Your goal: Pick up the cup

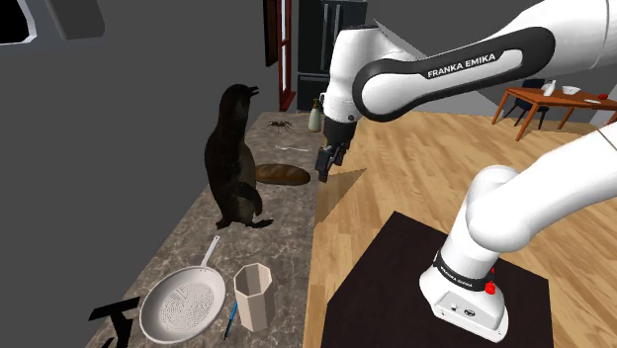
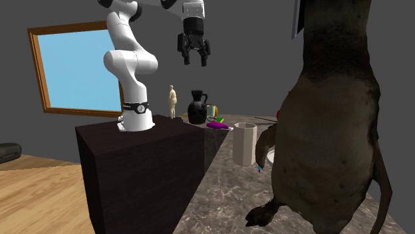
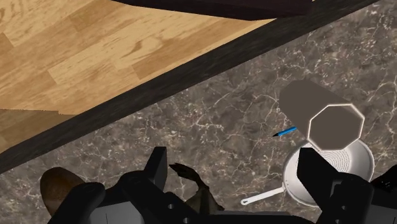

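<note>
Black fingers (image 3: 158, 167) stand well apart with nothing between them, released and hanging high over the grey-veined stone desk (image 3: 216, 108), so the task is in its approach step and no grasp has begun. In the shoulder view they hover over the far half of the desk, close to its right edge, just right of a brown loaf (image 1: 282, 175) and of a dark penguin figure (image 1: 234, 158) standing upright beside it. The cup (image 1: 253, 295) is well apart from them, at the near end of the desk in that view: a pale, tall, eight-sided tumbler standing upright with its mouth open upward. Just to its left lies a white strainer pan (image 1: 183, 304); whether the two touch I cannot tell. A small blue pen (image 1: 230, 319) lies on the desk at the cup's foot. The dark box stand (image 1: 396, 277) sits to the right across a strip of wooden floor. The next move, as I judge it, calls for carrying the hand along the desk toward the near end until the cup sits between the fingers, then lowering with them kept wide. The flat sides should give good purchase, provided the fingers close across two opposite faces. The descent should stay clear of the strainer's rim and the pen.
</note>
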### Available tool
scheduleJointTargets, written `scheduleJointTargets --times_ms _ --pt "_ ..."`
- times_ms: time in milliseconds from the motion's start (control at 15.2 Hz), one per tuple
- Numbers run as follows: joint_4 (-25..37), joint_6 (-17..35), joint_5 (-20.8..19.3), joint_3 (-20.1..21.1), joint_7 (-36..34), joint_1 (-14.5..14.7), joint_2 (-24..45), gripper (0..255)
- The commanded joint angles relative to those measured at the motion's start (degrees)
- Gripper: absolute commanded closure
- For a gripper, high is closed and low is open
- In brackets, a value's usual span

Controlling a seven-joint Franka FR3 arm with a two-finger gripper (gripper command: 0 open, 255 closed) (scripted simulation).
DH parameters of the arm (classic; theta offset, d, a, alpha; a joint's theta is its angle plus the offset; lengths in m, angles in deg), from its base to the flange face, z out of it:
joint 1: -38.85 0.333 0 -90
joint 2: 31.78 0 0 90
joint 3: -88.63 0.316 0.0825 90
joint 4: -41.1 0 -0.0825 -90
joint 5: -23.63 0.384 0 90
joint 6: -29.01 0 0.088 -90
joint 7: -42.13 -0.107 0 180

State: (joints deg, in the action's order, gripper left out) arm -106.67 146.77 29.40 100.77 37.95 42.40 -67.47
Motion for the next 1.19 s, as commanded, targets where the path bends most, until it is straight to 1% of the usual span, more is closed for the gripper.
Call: scheduleJointTargets --times_ms 0,396,660,858,1122 --pt "-0.8 3.7 0.4 1.5 -1.3 0.4 2.9 0" --pt "-0.9 14.7 0.3 6.9 -6.5 0.9 14.2 0" --pt "0.6 21.6 -2.2 10.5 -11.2 0.5 23.0 0" --pt "2.6 26.1 -6.1 12.8 -16.0 0.0 30.2 0" --pt "6.5 30.9 -14.4 14.1 -24.2 0.3 40.4 0"
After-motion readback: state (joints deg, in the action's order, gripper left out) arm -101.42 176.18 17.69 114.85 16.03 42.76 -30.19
